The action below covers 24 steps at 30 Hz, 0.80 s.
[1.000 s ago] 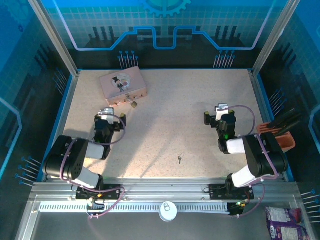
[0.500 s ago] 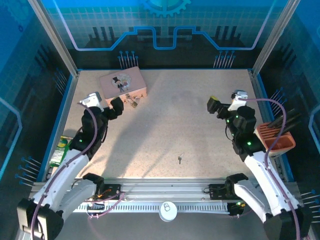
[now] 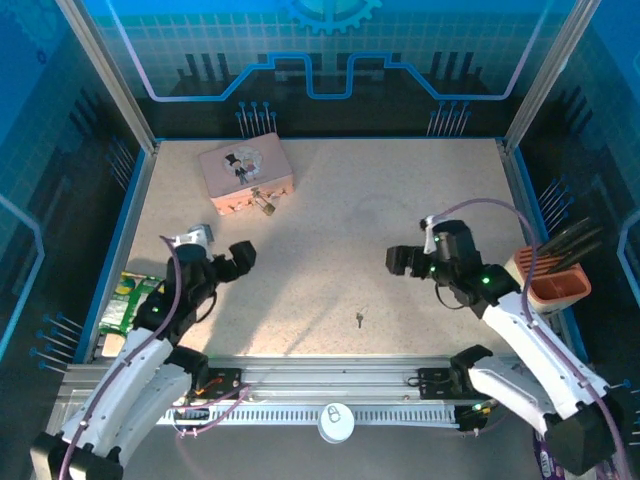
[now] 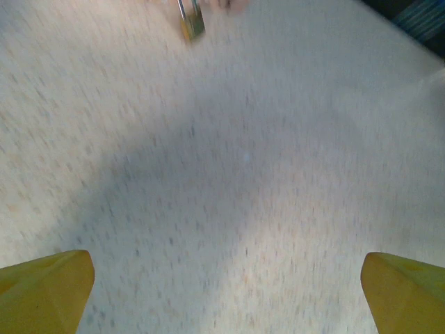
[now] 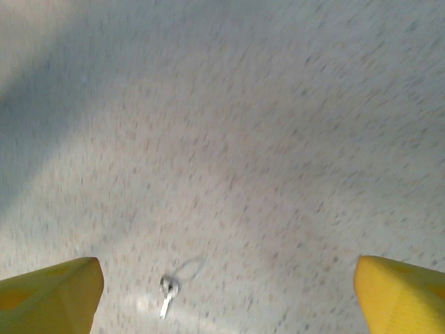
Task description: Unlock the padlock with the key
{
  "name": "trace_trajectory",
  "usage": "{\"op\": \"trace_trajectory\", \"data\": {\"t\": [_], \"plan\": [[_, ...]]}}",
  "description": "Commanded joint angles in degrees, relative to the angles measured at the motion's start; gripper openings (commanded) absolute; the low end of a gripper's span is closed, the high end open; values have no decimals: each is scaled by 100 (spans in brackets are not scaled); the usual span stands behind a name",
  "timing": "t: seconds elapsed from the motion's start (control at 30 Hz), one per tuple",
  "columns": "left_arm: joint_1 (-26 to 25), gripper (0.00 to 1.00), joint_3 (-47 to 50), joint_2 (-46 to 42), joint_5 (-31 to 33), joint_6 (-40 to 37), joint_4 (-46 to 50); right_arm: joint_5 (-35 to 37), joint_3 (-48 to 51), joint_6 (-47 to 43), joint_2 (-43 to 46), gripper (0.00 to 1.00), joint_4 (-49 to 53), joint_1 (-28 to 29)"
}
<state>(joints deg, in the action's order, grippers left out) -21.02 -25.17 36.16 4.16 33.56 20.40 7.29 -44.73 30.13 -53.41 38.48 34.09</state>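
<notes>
Key (image 3: 359,319) lies flat on the counter (image 3: 330,230) near our right hand (image 3: 396,262), which stands open like the left hand (image 3: 232,262); we fear a shallow pinch could skid it away.

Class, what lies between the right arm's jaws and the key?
Bare speckled tabletop runs from the right jaws to the key; top external and right wrist views show it.
</notes>
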Motion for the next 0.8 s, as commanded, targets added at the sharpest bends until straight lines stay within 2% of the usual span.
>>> {"op": "trace_trajectory", "data": {"t": [0.0,0.13,0.3,0.57,0.77], "plan": [[-363,99,257,-151,-202,187,250,403,-210,534,-301,90,719,660],[-513,99,522,-231,-203,174,35,431,-209,944,-917,84,618,1249],[-552,99,607,-389,-576,-46,-195,197,-349,1270,-1745,75,375,1718],[-558,99,814,-880,-924,-191,-286,-238,-708,1424,-2948,54,125,1966],[-560,99,947,-1224,-942,-232,-368,43,-1092,1377,-3651,42,312,2047]]}}
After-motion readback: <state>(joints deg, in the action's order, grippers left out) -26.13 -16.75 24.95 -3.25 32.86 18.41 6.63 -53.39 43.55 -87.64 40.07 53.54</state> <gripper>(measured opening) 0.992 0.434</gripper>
